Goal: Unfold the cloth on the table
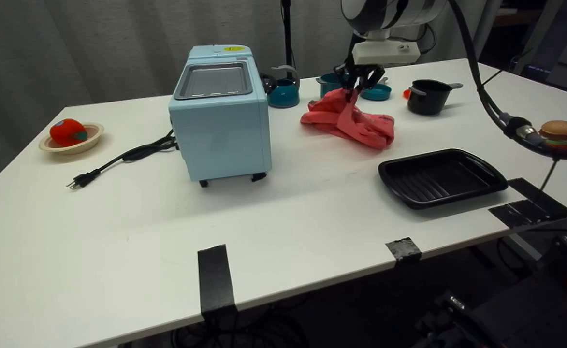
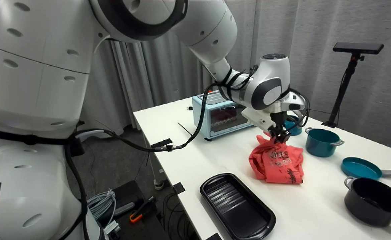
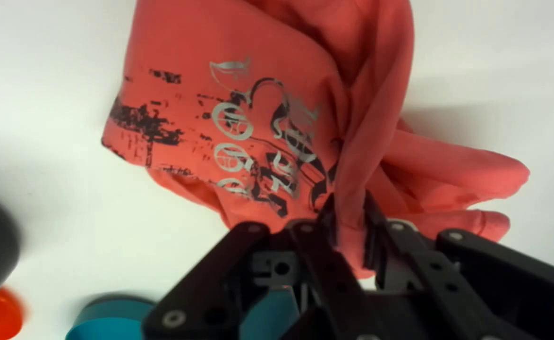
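Observation:
The coral-red cloth lies bunched and wrinkled on the white table, right of the toaster oven. In an exterior view the cloth shows dark and silver print, with its top pulled up into a peak. My gripper points down at that peak. In the wrist view my gripper has a raised fold of the cloth pinched between its fingers. The lower part of the cloth rests on the table. Some of its layers are hidden under the folds.
The light-blue toaster oven stands beside the cloth. A black grill pan lies near the taped table edge. A teal pot, a teal pan and a black pot stand near the cloth. A toy burger sits farther off.

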Tool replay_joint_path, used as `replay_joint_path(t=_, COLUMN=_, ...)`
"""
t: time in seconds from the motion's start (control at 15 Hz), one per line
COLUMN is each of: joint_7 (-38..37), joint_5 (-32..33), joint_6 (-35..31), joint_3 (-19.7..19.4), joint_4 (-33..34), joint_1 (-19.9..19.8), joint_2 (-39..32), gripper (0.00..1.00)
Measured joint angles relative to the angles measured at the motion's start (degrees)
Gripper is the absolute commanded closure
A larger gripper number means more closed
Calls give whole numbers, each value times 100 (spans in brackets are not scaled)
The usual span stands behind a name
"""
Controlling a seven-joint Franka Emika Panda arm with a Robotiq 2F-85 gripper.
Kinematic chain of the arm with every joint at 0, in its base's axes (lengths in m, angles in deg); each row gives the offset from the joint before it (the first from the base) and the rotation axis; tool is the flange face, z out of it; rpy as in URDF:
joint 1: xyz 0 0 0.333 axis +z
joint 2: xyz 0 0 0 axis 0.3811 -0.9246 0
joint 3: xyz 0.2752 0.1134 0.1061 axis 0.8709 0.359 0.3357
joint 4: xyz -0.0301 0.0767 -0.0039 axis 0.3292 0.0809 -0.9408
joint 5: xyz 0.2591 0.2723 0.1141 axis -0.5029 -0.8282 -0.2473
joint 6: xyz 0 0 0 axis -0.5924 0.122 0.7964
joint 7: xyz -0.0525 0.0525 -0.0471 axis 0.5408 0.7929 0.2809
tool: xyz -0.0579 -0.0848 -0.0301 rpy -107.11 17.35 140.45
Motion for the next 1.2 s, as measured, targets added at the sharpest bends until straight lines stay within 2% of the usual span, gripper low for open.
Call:
replay_joint_path(t=0.4, joint_7=-349, joint_5=193, joint_6=788, joint_3=-602, joint_4=278, joint_1=3, joint_2=100, gripper=97)
replay_joint_path(t=0.87, joint_7=-1225, joint_5=1247, joint_6=1174, joint_3=-1467, joint_4=323, joint_1=9, joint_2=169, gripper=97)
replay_joint_path(t=1.2, joint_7=-1673, joint_5=1813, joint_6=1598, joint_3=-1880, joint_4=461, joint_1=0, joint_2=106, gripper=97)
